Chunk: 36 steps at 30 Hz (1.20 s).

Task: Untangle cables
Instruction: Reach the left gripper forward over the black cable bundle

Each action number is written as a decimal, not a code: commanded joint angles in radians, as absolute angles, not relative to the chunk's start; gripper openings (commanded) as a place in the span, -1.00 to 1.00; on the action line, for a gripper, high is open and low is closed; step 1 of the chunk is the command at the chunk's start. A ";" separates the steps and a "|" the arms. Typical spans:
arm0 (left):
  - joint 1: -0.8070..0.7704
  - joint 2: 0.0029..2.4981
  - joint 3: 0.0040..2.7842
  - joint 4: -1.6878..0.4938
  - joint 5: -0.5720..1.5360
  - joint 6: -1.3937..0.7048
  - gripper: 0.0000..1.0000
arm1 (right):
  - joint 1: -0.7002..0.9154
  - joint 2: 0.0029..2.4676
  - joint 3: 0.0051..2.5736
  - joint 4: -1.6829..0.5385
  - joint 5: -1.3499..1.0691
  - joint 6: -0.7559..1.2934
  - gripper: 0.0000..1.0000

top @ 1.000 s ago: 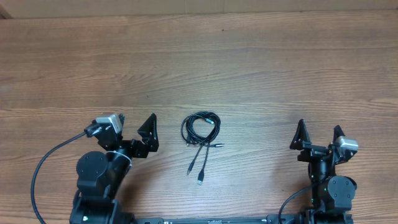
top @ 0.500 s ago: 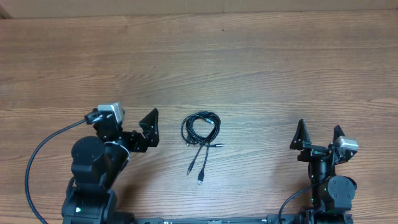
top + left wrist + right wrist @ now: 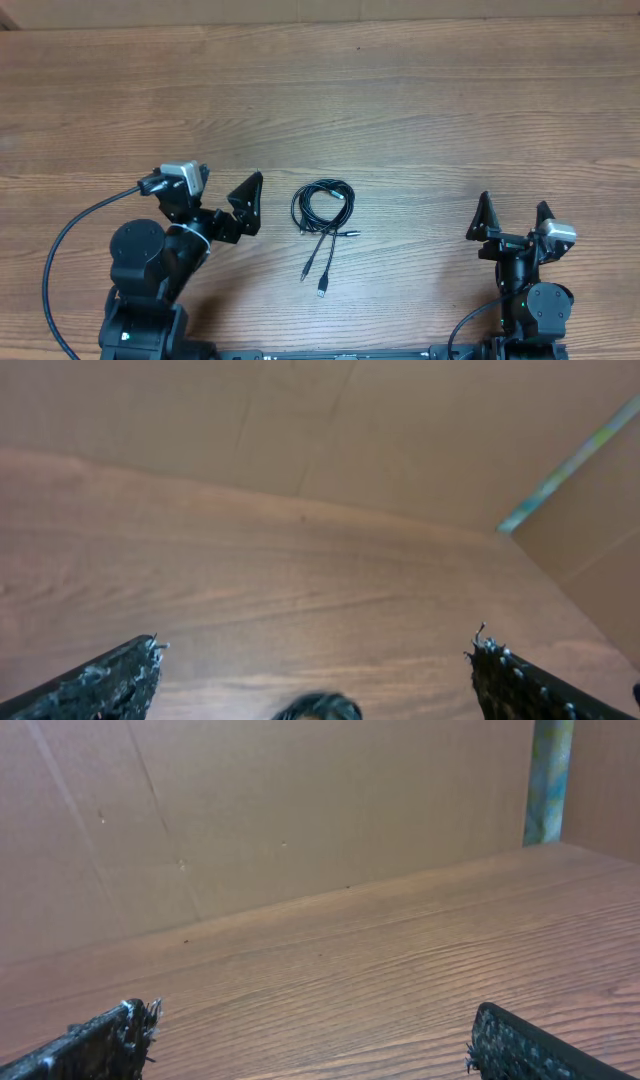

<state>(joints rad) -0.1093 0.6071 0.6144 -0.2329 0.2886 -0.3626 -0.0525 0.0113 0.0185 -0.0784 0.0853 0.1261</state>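
The cables (image 3: 322, 206) lie as a small black coil on the wooden table (image 3: 400, 110), with two plug-tipped tails running down to about (image 3: 322, 288). My left gripper (image 3: 222, 192) stands open just left of the coil, pointing toward it, apart from it. In the left wrist view the top of the cables (image 3: 318, 708) shows blurred at the bottom edge, between and beyond the wide-apart fingers of the left gripper (image 3: 317, 648). My right gripper (image 3: 512, 206) is open at the right near the front edge, far from the coil; the right gripper (image 3: 312, 1014) holds nothing.
A brown cardboard wall (image 3: 300, 800) rises along the table's far edge. A thick black arm wire (image 3: 60, 270) loops out at the left of the left arm's base.
My left gripper has swung up and to the right, closer to the coil. The cables and the right arm have not moved.
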 commanded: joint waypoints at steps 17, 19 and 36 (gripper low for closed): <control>-0.105 0.609 0.640 -0.221 0.145 -0.356 0.99 | -0.057 0.008 0.008 -0.074 0.093 0.126 1.00; -0.105 0.609 0.640 -0.216 0.145 -0.324 0.99 | -0.057 0.008 0.008 -0.074 0.093 0.125 1.00; -0.105 0.772 0.828 -0.286 0.158 -0.202 0.99 | -0.057 0.008 0.008 -0.073 0.093 0.125 1.00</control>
